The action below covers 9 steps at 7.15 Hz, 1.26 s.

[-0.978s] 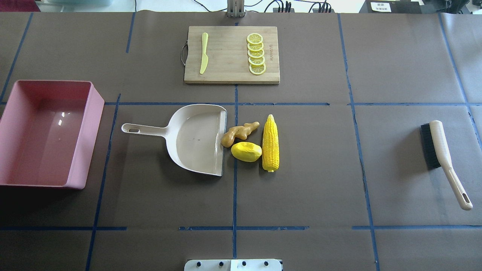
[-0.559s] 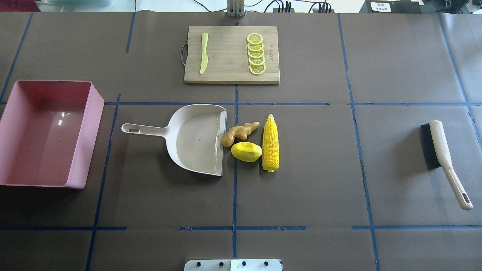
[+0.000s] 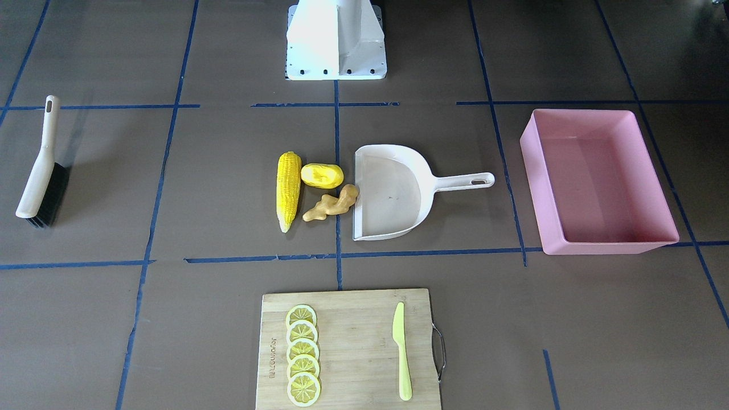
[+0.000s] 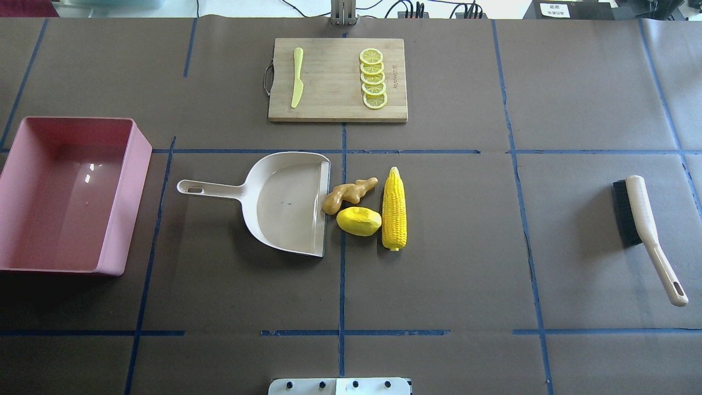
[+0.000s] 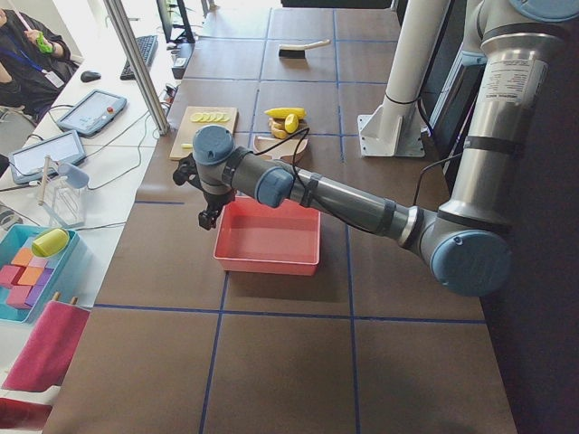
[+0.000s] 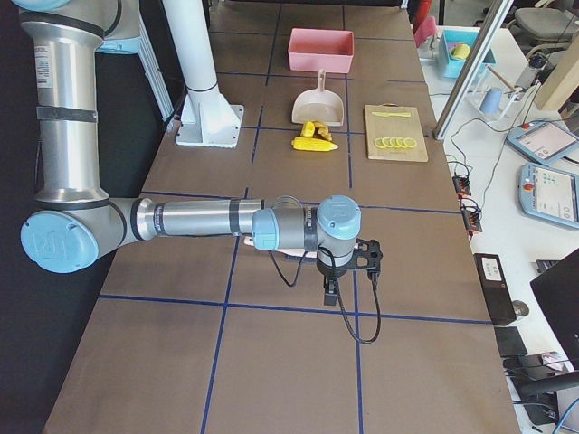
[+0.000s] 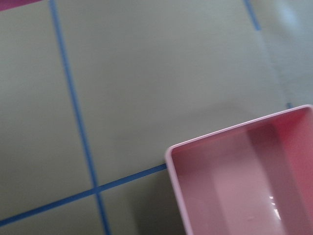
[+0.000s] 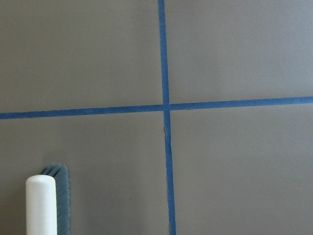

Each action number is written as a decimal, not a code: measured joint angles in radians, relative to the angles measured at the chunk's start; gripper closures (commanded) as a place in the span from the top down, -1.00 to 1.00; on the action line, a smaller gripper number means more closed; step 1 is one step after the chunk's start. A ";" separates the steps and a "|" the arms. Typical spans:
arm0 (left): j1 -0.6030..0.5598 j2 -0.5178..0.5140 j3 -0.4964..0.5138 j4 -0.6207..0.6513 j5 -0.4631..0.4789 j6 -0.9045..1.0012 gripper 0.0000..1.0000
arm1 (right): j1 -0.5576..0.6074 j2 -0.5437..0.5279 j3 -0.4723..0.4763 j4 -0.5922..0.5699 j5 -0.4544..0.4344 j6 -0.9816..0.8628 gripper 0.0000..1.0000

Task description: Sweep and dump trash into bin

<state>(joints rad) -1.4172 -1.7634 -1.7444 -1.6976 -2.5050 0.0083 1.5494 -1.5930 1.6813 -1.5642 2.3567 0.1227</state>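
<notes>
Worktop (image 4: 466, 247) laid out for sweeping, seen from several sides. Three pieces of trash are grouped near the centre: a corn cob (image 4: 394, 209) lying lengthwise, a yellow oval fruit piece (image 4: 358, 221) just beside it, and a ginger root (image 4: 345, 195) whose thick end is set against the open lip of a beige dustpan (image 4: 285, 203). The dustpan's handle is pointed toward the pink tub (image 4: 130, 203), which is placed well apart at the robot's left end of the worktop, and nothing is seen inside it. A brush (image 4: 644, 230) is laid flat at the opposite end, bristles turned toward the trash. A cutting board (image 4: 334, 82) on the far side from the robot carries a row of overlapping lemon slices (image 4: 373, 78) and a green knife (image 4: 296, 77). The left hand (image 5: 206, 215) is held above the worktop by a far corner of the tub; the right hand (image 6: 331, 291) is held low near the brush, whose bristled end is caught by the right wrist camera. Whether either hand is spread or pressed together cannot be told from these views.
</notes>
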 measured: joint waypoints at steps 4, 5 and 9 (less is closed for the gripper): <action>0.210 -0.120 -0.023 0.001 -0.013 -0.038 1.00 | -0.104 0.044 0.034 -0.001 0.047 0.115 0.97; 0.245 -0.141 -0.023 0.000 -0.012 -0.034 1.00 | -0.121 0.041 0.038 0.001 0.050 0.129 0.98; 0.350 -0.209 -0.014 -0.025 -0.011 -0.030 1.00 | -0.327 -0.102 0.187 0.261 -0.046 0.541 1.00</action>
<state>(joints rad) -1.0677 -1.9728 -1.7587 -1.7229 -2.5161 -0.0214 1.2223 -1.6951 1.8686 -1.3033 2.3104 0.6637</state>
